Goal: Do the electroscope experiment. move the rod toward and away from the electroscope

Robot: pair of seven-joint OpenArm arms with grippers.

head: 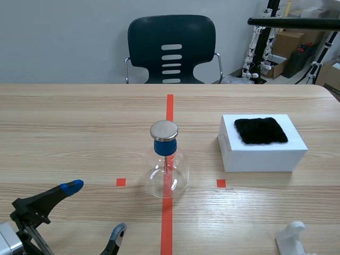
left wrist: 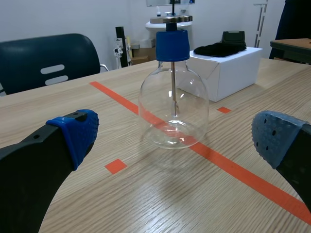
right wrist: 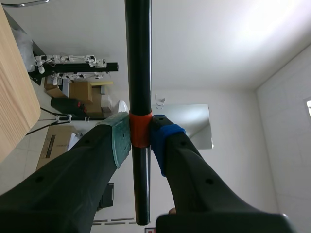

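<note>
While the left claw (head: 95,208) gapes by the glass-bulb electroscope (head: 166,164), the right claw (right wrist: 141,138) clamps a black rod (right wrist: 138,58).

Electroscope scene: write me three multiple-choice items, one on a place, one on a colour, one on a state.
1. Where does the black cloth lie? A. on the white box B. on the bare table C. on the chair
2. What colour is the stopper of the electroscope? A. red B. blue C. green
3. How do the right jaws stand? A. open B. shut on the black rod C. shut on nothing
Answers: 1 A, the cloth rests on the box's top. 2 B, blue shows under the metal disc. 3 B, the pads press the rod's orange band.
</note>
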